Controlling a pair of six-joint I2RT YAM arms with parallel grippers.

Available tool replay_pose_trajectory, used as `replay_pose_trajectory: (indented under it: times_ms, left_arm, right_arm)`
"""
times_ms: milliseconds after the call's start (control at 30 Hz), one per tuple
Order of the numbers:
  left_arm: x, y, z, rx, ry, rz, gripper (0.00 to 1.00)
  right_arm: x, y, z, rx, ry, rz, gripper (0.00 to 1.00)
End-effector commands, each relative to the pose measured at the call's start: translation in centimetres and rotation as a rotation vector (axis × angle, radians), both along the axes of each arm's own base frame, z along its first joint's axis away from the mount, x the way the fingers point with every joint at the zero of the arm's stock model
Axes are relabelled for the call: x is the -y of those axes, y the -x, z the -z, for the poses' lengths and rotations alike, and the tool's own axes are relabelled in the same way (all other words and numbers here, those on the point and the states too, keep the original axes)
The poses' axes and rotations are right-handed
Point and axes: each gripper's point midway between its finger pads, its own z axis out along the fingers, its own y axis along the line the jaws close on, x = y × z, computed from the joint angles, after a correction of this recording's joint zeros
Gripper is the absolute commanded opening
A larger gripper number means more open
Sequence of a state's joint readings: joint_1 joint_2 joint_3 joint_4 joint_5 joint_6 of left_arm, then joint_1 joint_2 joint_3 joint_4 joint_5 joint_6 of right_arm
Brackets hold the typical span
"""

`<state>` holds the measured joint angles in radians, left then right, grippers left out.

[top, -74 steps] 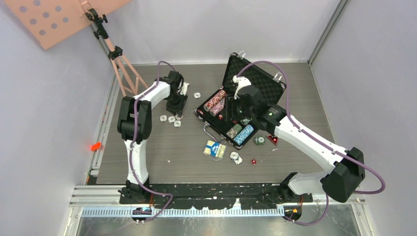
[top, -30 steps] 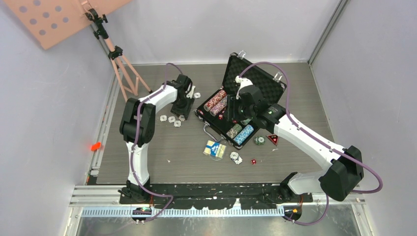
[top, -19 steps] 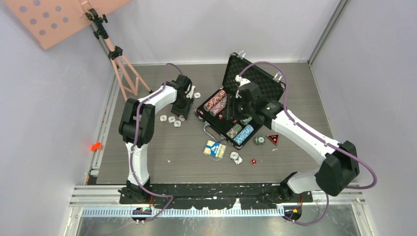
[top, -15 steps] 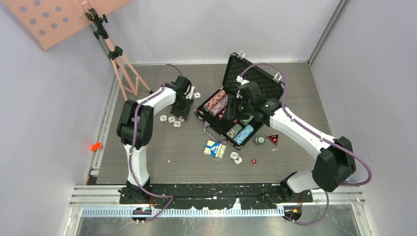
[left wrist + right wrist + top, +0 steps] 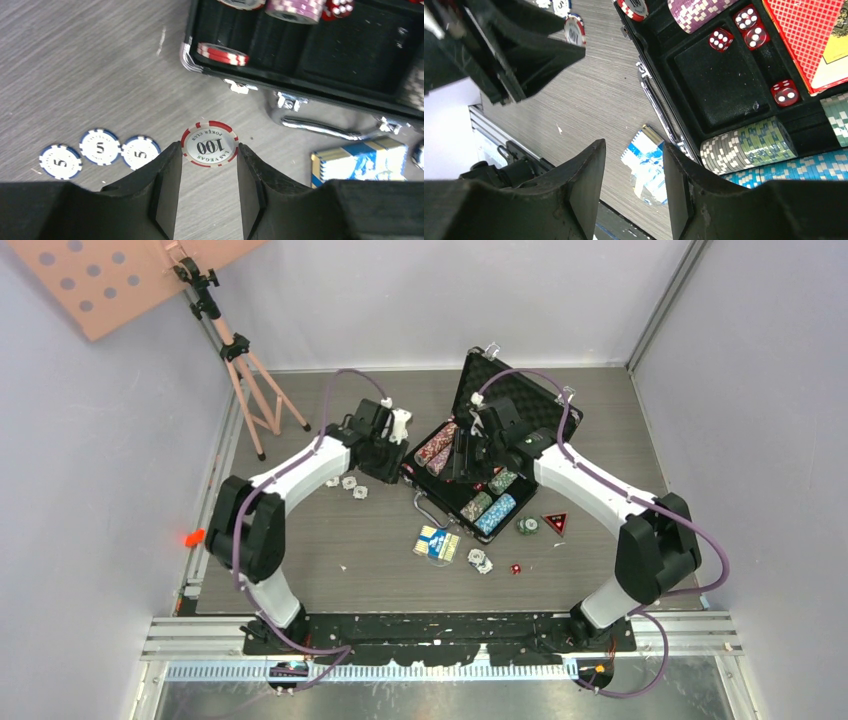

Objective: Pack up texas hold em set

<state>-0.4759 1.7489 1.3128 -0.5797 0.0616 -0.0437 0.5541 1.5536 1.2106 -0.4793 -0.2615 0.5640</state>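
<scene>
The black silver-trimmed briefcase [image 5: 525, 405] lies open at the back middle, with rows of chips in its foam. My left gripper [image 5: 210, 150] is shut on a red-and-white "100" chip [image 5: 210, 145] and holds it above the table just left of the case's front rim [image 5: 235, 82]. It shows in the top view too [image 5: 388, 458]. My right gripper [image 5: 634, 185] is open and empty above the case's near side, also in the top view [image 5: 463, 468]. In the case lie red dice [image 5: 749, 27], a red card deck [image 5: 809, 35], and green chips [image 5: 749, 145]. A blue card deck [image 5: 437, 543] lies on the table.
Three blue "5" chips [image 5: 100, 150] lie on the table left of my left gripper. Loose chips [image 5: 480, 560], a red die [image 5: 516, 568], a green chip stack [image 5: 527, 526] and a red triangle [image 5: 554, 522] lie before the case. A pink tripod [image 5: 235, 350] stands back left.
My left gripper has risen from the loose chips with the "100" chip and moved right toward the case. My right gripper has come down lower over the case.
</scene>
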Motion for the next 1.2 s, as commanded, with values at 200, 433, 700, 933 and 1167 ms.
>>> replay_pose_trajectory:
  times_ms: [200,433,700,933,1167]
  left_arm:
    - [5.3,2.8,-5.8,0.194,0.391,0.243,0.28]
    - [8.1,5.2,-7.1,0.232,0.492,0.385,0.29]
    - [9.4,5.9,-7.8,0.264,0.518,0.447,0.28]
    - [9.7,5.9,-8.6,0.286,0.526,0.465,0.28]
    - [10.0,5.9,-8.8,0.288,0.533,0.474,0.28]
  right_arm:
    - [-1.6,-1.8,-3.0,-0.009,-0.199,0.018,0.46]
    - [-2.5,-1.2,-2.8,-0.059,-0.235,-0.030,0.44]
    - [-3.3,-0.5,-2.2,-0.093,-0.241,-0.064,0.41]
    - [-3.5,-0.2,-1.4,-0.113,-0.233,-0.072,0.40]
    - [-4.1,-0.1,-1.2,-0.124,-0.242,-0.085,0.35]
